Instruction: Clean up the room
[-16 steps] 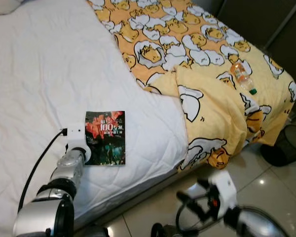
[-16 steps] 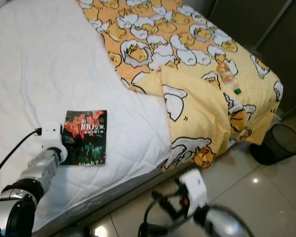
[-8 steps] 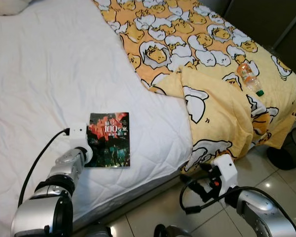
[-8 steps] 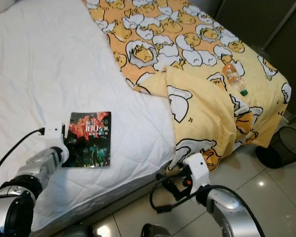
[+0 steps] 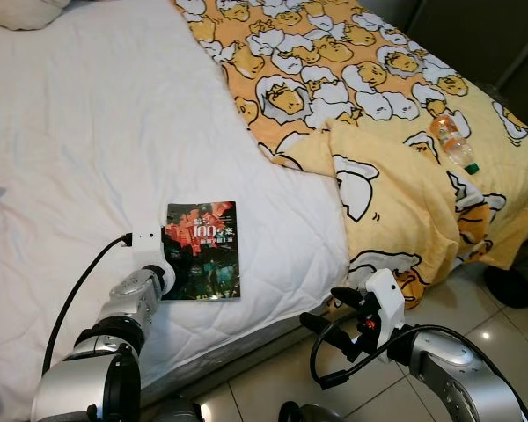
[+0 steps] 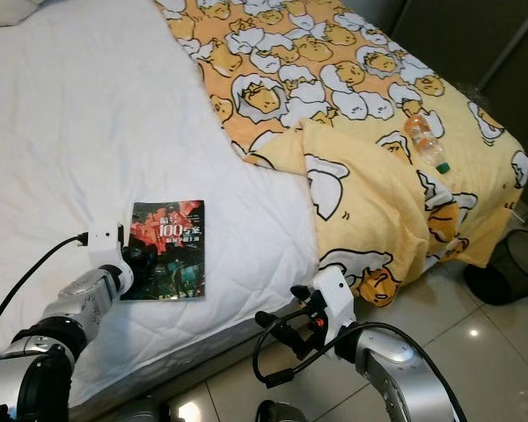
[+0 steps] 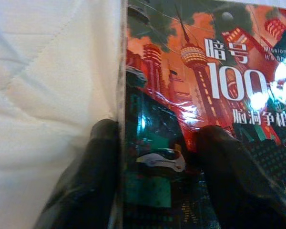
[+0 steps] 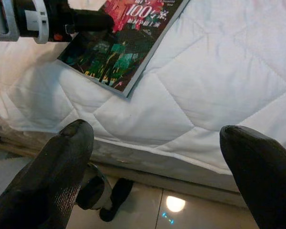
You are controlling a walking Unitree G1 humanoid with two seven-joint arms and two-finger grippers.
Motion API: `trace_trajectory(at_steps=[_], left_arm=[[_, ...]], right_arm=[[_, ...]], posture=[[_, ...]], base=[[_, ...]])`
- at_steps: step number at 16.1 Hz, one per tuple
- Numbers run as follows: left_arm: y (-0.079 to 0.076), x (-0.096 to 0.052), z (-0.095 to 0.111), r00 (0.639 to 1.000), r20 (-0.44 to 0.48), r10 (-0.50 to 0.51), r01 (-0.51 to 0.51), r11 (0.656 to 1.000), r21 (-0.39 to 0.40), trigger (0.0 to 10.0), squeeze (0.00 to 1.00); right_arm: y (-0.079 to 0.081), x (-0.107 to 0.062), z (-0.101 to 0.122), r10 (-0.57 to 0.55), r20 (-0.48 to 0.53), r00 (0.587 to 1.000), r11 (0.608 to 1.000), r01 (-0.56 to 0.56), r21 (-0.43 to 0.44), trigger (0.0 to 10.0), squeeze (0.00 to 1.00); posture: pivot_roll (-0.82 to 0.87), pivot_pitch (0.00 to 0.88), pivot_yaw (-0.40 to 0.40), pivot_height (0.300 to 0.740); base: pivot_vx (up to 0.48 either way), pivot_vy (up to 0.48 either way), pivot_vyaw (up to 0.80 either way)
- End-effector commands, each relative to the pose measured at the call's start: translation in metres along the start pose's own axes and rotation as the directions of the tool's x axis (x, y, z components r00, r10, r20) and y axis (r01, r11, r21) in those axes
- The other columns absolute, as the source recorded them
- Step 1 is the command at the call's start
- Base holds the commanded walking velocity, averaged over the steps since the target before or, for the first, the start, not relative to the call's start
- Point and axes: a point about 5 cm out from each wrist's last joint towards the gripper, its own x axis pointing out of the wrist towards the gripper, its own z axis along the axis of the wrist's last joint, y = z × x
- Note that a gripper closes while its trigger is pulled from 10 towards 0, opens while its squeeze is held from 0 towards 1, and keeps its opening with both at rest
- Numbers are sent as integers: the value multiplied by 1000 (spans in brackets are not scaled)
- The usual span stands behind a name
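I see my left gripper (image 5: 172, 255) down on the book (image 5: 204, 251), at the book's left edge. In the left wrist view its two black fingers (image 7: 97, 157) are a little way apart. One finger sits on the white sheet (image 5: 88, 132) right at the book's edge and the other rests on the cover. I think the tips are only touching the book, not pinching it, but the close view is blurry, so I cannot be sure.

The book lies flat on the sheet, near the front edge of the bed. Its cover is dark with red towers and a big white 100.

My right gripper (image 6: 277, 321) hangs over the floor (image 6: 475, 334) beside the bed, a little above the mattress edge. In the right wrist view its fingers (image 8: 62, 157) are spread wide and hold nothing. It points toward the side of the bed and the book.

A yellow blanket (image 5: 396, 176) with egg pictures covers the right part of the bed and hangs over the corner. A plastic bottle (image 5: 451, 142) with a green cap lies on the blanket, well apart from the book. A black mesh bin (image 6: 510, 268) stands on the floor past the corner of the bed
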Motion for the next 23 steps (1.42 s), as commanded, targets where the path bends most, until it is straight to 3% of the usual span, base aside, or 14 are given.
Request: trace_trajectory(at_steps=[1,3,8,11,12,13,17,19,22,23], left_arm=[[-17,-2,-34,994,-107,-34,30,999,-40,0,0],[-18,-2,-32,996,-76,-37,35,999,-33,0,0],[-25,-7,-50,992,-103,-74,79,996,42,0,0],[-22,-6,-41,997,-31,-67,69,997,45,0,0],[-29,-5,-33,995,40,-90,90,996,17,0,0],[-50,-4,-21,975,151,-160,166,986,-24,0,0],[-75,-2,14,934,306,-186,224,970,-92,0,0],[-81,-4,33,908,373,-190,233,970,-74,0,0],[-67,-14,55,865,487,-123,143,990,-5,0,0],[-61,-20,61,842,528,-110,79,994,81,0,0]], right_arm=[[-5,-2,-1,-31,-2,1000,999,31,22,10000,0],[-6,-1,0,-36,2,999,999,36,28,10000,0],[-3,6,-5,-35,-2,999,998,35,42,10000,0],[-9,9,-1,-57,14,998,998,56,36,10000,0],[-15,11,1,-88,30,996,995,86,41,10000,0],[-25,15,10,-140,76,987,989,135,61,10000,0],[-42,32,28,-210,168,963,973,189,132,10000,0],[-45,40,39,-233,214,949,967,204,150,10000,0],[-52,45,54,-264,278,924,958,218,188,10000,0],[-54,46,56,-276,295,915,953,222,204,10000,0]], posture=[[-49,101,-110,740],[-40,82,-105,740],[-26,75,-103,740],[-15,54,-94,740],[9,12,-85,740],[29,0,-77,740],[94,0,-61,740],[116,0,-54,740],[139,0,-54,740],[146,0,-58,740]], base=[[0,0,0],[0,0,0],[0,0,0],[0,0,0],[0,0,0],[0,0,0],[0,0,0],[0,0,0],[0,0,0],[0,0,0]])
